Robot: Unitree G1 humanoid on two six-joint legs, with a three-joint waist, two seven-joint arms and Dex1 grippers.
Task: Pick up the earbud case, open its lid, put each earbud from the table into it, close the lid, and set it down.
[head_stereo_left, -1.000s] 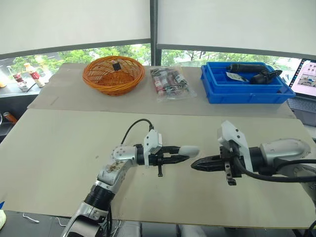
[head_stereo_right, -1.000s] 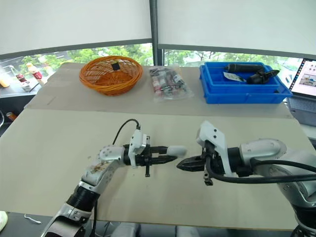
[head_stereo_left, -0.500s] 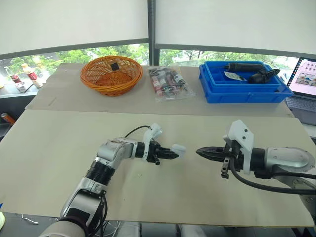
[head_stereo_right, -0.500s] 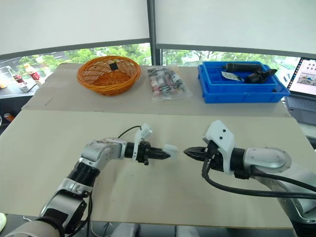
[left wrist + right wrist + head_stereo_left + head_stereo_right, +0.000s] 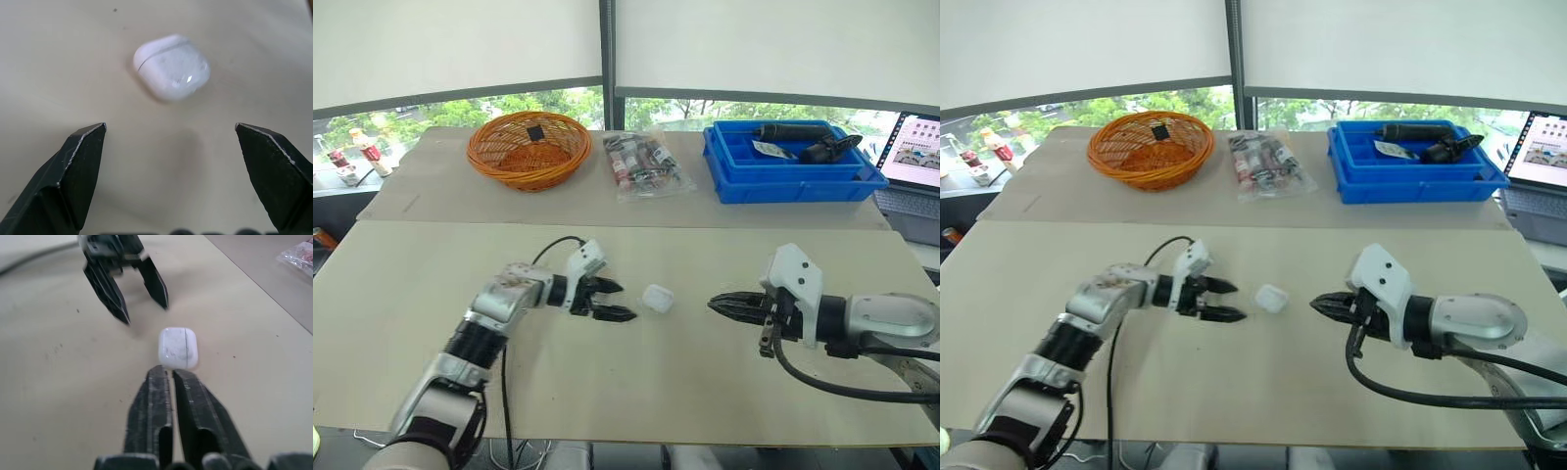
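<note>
Case [image 5: 657,299] lying closed on table [image 5: 431,274] | left gripper [image 5: 615,301] gaping beside it | right gripper [image 5: 713,304] pointing, fingers together

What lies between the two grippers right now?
The closed earbud case, lying apart from the open left gripper and the shut right gripper, seen in both eye views.

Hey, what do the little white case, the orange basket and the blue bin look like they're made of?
The earbud case: likely hard glossy white plastic; a bright glint and crisp lid seam show.
The basket: looks like woven wicker or rattan, with a visible weave.
The blue bin: apparently moulded plastic; uniform colour, smooth straight walls.
</note>
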